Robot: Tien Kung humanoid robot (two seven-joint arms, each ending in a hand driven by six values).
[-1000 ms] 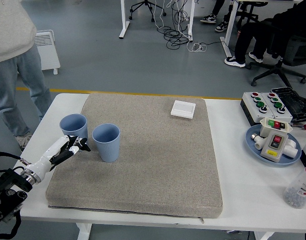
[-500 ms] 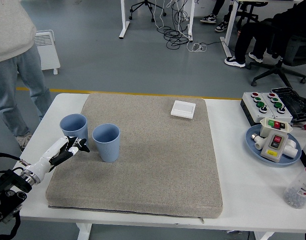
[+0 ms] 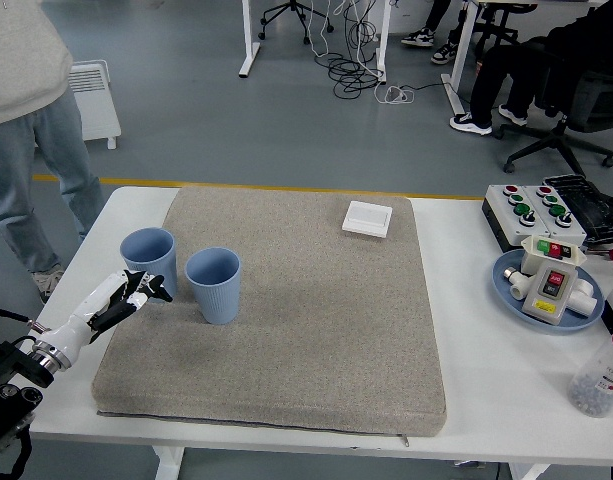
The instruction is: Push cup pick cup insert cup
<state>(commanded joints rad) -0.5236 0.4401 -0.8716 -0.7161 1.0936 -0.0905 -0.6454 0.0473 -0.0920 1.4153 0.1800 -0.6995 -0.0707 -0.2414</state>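
Observation:
Two light blue cups stand upright on the grey mat (image 3: pixel 306 330): one cup (image 3: pixel 149 258) at the mat's left edge, the other cup (image 3: pixel 213 285) just to its right and a little nearer. My left hand (image 3: pixel 136 295) reaches in from the lower left, its fingers spread and holding nothing. The fingertips (image 3: pixel 158 291) lie just in front of the left cup's base, left of the right cup. The right arm is out of view.
A small white square box (image 3: pixel 367 217) lies at the mat's far right. A control box with buttons (image 3: pixel 536 210), a blue plate (image 3: pixel 508 290) with switch units and a plastic bottle (image 3: pixel 598 375) stand at the right. A person (image 3: pixel 26 110) stands at the far left.
My left hand has drawn back slightly to the left, away from the right cup and toward the left cup's base. Both cups stay where they were.

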